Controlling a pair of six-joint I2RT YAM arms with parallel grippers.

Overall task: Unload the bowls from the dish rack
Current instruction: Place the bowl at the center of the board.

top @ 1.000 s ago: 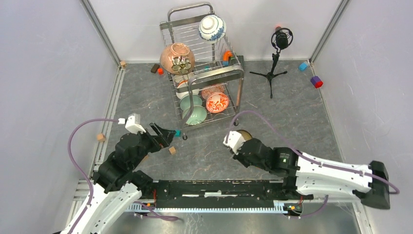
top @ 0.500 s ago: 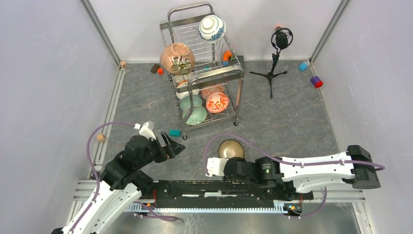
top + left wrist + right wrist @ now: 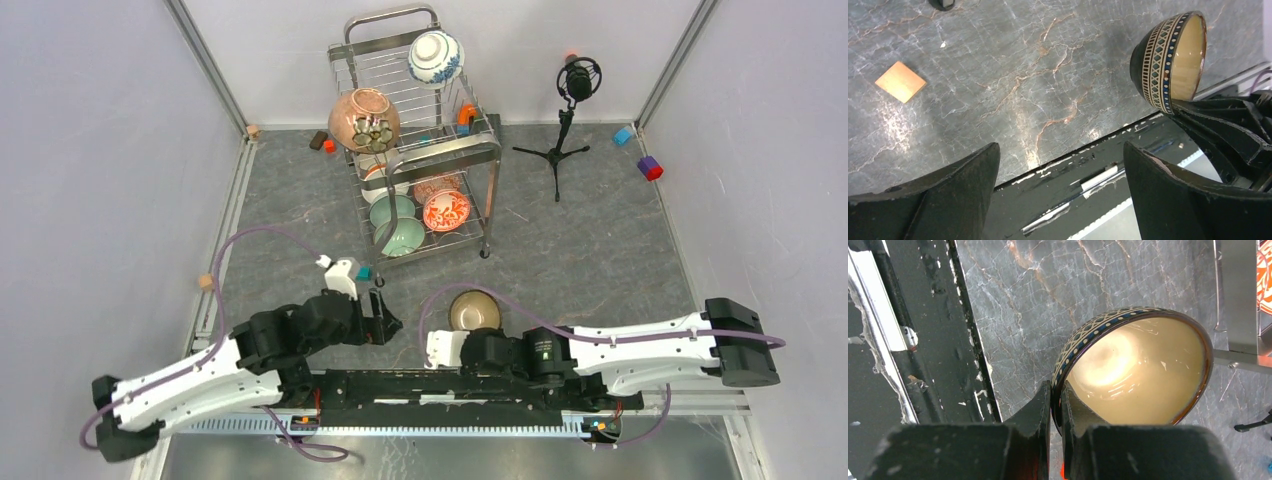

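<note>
- Two hands work the near edge of the desk (image 3: 600,240). Our left hand (image 3: 1060,150) hangs spread wide and empty, and our right hand (image 3: 1057,402) pinches one wall of the tan-glazed bowl (image 3: 1138,370) at its rim.
- The tan-glazed bowl, dark and diamond-banded outside, sits just beyond the arm bases with its mouth up, well apart from the rack. We cannot tell whether its foot touches the desk.
- We judge it stiff, slick-glazed ceramic with some weight, likely to chip if knocked. A one-sided rim pinch lets it swing, so it wants a slow, level set-down.
- Farther back stands the dish rack (image 3: 440,150). On its lower tier the pale green bowls (image 3: 402,237) and the red-and-white floral bowl (image 3: 446,210) sit mouth up.
- Farthest, on the top tier, are the brown bowl (image 3: 364,118) and the blue-and-white bowl (image 3: 435,57). We would take each by its upturned foot and lift it straight up, clear of the steel wires.
</note>
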